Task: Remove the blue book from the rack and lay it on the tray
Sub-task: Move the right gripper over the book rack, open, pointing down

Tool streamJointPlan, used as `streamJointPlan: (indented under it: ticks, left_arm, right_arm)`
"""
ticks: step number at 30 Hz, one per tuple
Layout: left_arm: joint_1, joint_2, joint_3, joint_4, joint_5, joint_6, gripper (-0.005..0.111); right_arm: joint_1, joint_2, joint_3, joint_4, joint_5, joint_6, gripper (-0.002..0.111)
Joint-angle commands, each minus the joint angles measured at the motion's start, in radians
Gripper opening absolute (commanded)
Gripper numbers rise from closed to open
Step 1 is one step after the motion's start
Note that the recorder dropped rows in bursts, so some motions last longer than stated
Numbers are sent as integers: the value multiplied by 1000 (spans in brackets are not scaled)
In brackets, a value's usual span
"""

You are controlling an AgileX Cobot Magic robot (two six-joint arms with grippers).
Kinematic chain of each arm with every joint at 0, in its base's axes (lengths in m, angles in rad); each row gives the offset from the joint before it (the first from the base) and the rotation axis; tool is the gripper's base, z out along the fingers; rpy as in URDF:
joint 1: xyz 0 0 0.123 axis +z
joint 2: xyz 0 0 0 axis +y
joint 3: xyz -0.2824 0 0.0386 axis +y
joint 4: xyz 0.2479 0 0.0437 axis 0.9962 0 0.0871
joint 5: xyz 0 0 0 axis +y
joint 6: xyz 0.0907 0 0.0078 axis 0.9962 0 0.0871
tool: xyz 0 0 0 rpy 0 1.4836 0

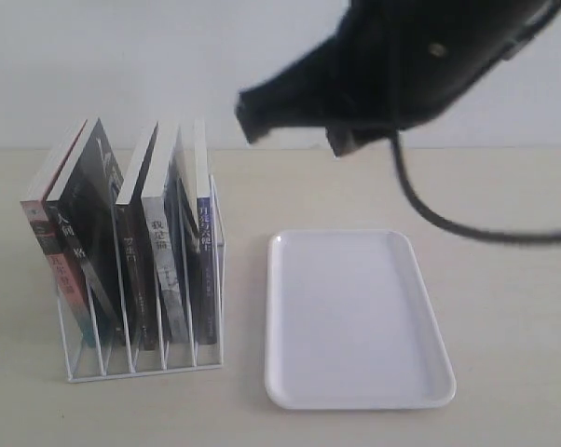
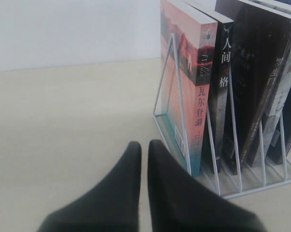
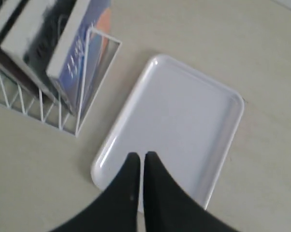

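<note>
The blue book (image 1: 204,235) stands upright in the last slot of the white wire rack (image 1: 143,365), at the end nearest the tray (image 1: 355,317). In the right wrist view its narrow blue spine (image 3: 74,57) and a patch of orange cover show behind the rack's end loop (image 3: 83,82). My right gripper (image 3: 141,155) is shut and empty, hovering high over a corner of the tray (image 3: 184,106); in the exterior view it is a blurred dark shape (image 1: 253,114). My left gripper (image 2: 144,145) is shut and empty, low beside the rack's far end (image 2: 172,113).
Several other books fill the rack: a pink and teal one (image 2: 186,92) at the outer end, then black-spined ones (image 2: 222,96) and a grey-spined one (image 1: 161,265). A black cable (image 1: 448,219) hangs from the right arm over the table behind the tray.
</note>
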Motion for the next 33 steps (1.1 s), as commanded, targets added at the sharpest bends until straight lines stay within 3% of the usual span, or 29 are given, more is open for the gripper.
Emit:
streamJointPlan:
  ticks: [1,4,10,15,22,33]
  left_arm:
    - [4,-3,3,0,1,-7,5]
    - [4,-3,3,0,1,-7,5]
    - [4,-3,3,0,1,-7,5]
    - [4,-3,3,0,1,-7,5]
    - [4,-3,3,0,1,-7,5]
    - [4,-3,3,0,1,-7,5]
  right_arm:
    - [3,197,-246,-7,88,8,18]
    - [3,327,-416,7,94,24,31]
    - [-1,575,-750,69,94,33,31]
    - [-10,708,-932,113,94,6,31]
    - [-82,756,-943,259,94,-3,31]
    - [-82,756,-911,213,94,-5,31]
